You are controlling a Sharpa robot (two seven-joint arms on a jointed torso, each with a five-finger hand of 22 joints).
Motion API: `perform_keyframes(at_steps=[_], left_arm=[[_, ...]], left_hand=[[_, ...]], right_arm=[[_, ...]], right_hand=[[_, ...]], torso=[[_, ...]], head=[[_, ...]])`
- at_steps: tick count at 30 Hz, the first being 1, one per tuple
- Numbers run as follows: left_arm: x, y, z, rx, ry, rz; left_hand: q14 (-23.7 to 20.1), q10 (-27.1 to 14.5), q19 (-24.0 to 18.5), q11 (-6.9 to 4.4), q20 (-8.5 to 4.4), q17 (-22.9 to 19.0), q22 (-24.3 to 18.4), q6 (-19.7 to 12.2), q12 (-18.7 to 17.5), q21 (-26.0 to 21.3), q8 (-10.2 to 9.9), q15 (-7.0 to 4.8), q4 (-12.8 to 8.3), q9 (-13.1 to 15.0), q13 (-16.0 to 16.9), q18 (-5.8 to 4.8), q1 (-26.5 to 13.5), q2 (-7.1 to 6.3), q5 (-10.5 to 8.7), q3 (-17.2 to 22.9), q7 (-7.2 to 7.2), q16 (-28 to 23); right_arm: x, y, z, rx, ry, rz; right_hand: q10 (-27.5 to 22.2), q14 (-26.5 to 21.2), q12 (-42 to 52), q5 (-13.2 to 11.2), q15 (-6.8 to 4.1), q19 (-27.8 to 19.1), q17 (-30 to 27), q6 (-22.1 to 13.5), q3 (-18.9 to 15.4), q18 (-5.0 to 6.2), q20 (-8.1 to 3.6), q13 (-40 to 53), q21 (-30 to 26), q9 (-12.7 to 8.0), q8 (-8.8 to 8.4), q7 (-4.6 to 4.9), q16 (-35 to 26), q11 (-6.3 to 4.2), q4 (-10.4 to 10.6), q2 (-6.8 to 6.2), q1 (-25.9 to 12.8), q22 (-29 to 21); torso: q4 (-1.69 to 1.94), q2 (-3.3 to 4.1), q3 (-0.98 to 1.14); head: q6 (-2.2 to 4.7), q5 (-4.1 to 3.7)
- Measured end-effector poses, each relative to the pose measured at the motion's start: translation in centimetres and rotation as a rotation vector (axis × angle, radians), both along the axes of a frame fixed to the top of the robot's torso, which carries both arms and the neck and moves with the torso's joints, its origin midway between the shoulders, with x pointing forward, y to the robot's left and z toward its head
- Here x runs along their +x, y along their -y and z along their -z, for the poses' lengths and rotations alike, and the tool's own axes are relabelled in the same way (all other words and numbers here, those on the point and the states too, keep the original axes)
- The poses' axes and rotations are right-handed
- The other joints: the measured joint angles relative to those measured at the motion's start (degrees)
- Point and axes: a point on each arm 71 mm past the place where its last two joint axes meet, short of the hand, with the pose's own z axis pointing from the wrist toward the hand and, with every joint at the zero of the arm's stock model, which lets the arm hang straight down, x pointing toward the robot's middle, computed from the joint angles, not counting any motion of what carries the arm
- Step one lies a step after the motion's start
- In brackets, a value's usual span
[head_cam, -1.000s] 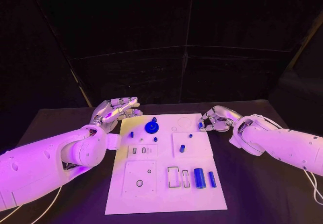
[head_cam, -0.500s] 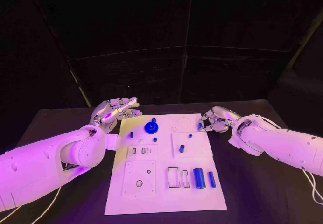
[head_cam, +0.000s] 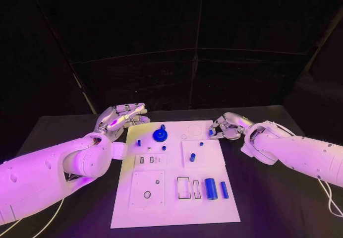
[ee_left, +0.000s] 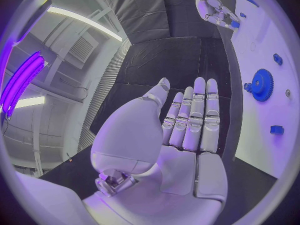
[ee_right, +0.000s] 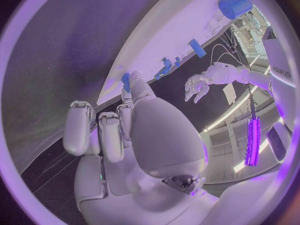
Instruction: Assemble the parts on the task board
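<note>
- A dark room with black panelled walls (head_cam: 193, 64) stands behind a black table (head_cam: 64, 129); the left wrist view also shows a ceiling with long strip lights (ee_left: 84, 22).
- The white task board (head_cam: 175, 198) lies lengthwise down the middle of the table, running from near its far edge toward the near edge.
- Near the board's far edge a blue gear (head_cam: 161, 135) sits flat on it, with a small blue peg just beyond it.
- Small blue parts stand around the gear: one by the board's left edge (head_cam: 139, 143), one just nearer than the gear (head_cam: 163, 148), and a short one toward the right (head_cam: 200, 144).
- A blue pin (head_cam: 192, 157) stands in the middle of the board's right half.
- Toward the near right corner two blue cylinders lie side by side, a thick one (head_cam: 211, 189) and a thin one (head_cam: 224, 190), next to outlined rectangular slots (head_cam: 189, 188).
- The near left part of the board carries a square panel with a small ring-shaped hole (head_cam: 147, 195).
- The left hand (head_cam: 123, 118) hovers off the board's far left corner, palm bare, fingers (ee_left: 199, 115) straight and close beside each other, holding nothing.
- The right hand (head_cam: 226, 127) is at the board's far right corner, fingers curled in, pinching a small blue part (ee_right: 125, 81) at its fingertips, right at the board's edge.
</note>
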Motion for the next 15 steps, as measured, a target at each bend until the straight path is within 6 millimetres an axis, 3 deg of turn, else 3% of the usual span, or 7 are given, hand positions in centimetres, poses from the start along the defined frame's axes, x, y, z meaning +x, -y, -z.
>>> perform_keyframes(at_steps=[8,15], left_arm=[[0.0,-0.1,0.0,0.001,0.000,-0.001],[0.0,-0.4,0.0,0.003,-0.001,-0.006]], left_hand=[[0.00,0.00,0.00,0.00,0.00,0.05,0.00,0.00,0.00,0.00,0.00,0.00,0.00,0.00,0.01,0.00,0.00,0.00,0.00,0.00,0.00,0.00],[0.00,0.00,0.00,0.00,0.00,0.04,0.01,0.00,0.00,0.00,0.00,0.00,0.00,0.00,0.01,0.00,0.00,0.00,0.00,0.00,0.00,0.00]], right_arm=[[-0.5,-0.4,-0.3,0.031,0.009,0.000],[-2.0,-2.1,-1.1,0.075,0.012,-0.032]], right_hand=[[0.28,-0.21,0.06,-0.26,-0.21,0.21,0.00,-0.08,1.66,0.00,-0.21,-0.09,0.23,0.00,0.10,-0.10,0.00,-0.28,-0.79,0.29,-0.29,0.33],[0.28,-0.22,0.06,-0.27,-0.21,0.21,0.00,-0.11,1.88,0.00,-0.21,-0.10,0.23,-0.01,0.08,-0.13,0.00,-0.29,-1.00,0.29,-0.29,0.45]], torso=[[0.01,0.00,0.00],[-0.01,-0.16,-0.08]], head=[[0.01,-0.03],[0.23,-0.14]])
